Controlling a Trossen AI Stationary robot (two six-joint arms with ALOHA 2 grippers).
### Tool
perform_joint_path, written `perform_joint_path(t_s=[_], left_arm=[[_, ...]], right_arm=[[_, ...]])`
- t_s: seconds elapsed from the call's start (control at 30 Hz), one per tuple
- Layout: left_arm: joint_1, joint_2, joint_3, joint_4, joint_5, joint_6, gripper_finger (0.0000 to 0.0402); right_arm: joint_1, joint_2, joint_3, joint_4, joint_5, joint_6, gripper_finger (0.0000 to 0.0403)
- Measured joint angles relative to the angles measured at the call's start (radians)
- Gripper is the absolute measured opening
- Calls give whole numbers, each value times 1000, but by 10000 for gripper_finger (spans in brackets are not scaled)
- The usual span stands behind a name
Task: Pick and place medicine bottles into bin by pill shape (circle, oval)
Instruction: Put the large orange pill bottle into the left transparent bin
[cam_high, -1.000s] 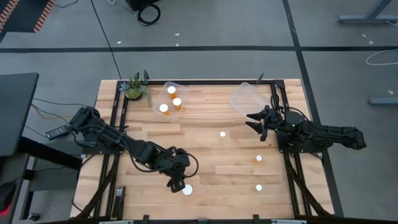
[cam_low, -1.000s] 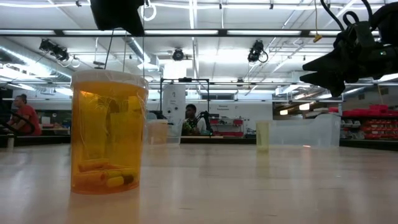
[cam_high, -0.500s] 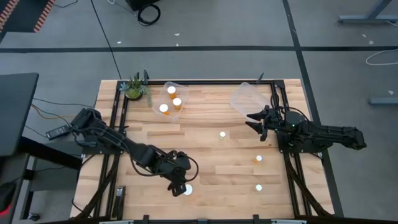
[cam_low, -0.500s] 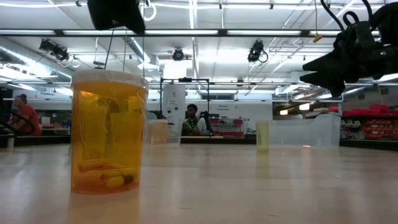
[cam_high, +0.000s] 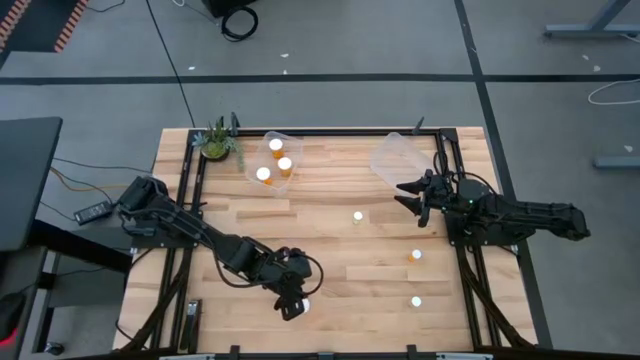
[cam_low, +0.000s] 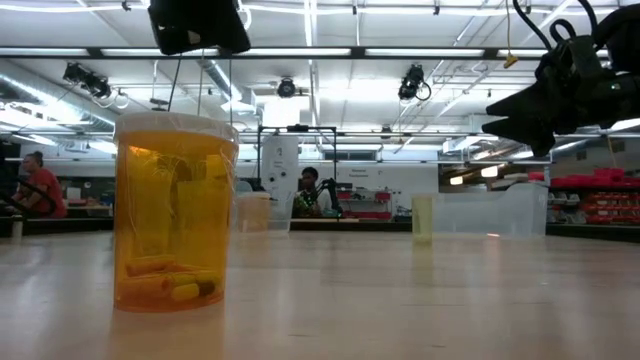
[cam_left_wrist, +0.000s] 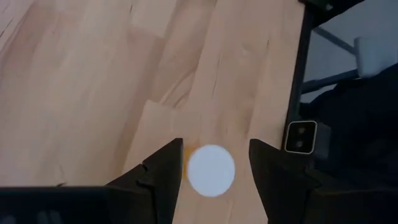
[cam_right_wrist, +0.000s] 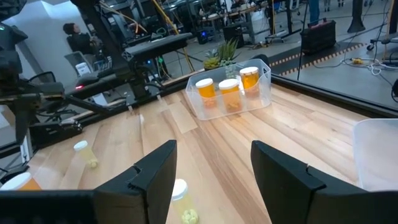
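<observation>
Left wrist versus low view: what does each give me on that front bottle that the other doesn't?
Only the left wrist view shows the bottle's white cap from above, centred between the open left pincer's fingers, apart from both. Only the low view shows the bottle's whole orange side, the pills at its bottom, and the right pincer hanging high. Both show the bottle upright on the table.

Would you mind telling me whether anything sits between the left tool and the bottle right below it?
Nothing visible does. The left tool hangs open directly over the bottle, one finger on either side of its white cap, with only bare table around it.
</observation>
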Motion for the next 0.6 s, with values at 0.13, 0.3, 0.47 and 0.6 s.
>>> perform_joint_path(t_s=[0.13,0.3,0.47,0.6], left_arm=[[-2,77,114,-33,2,58,192],[-12,211,345,-221,7,134,192],[-31,333,536,-448,-4,156,192],[-46,394,585,-542,-10,152,199]], right_arm=[[0,2,0,0,0,0,214],[0,2,0,0,0,0,214],[0,2,0,-3,0,0,214],[0,2,0,-2,0,0,214]])
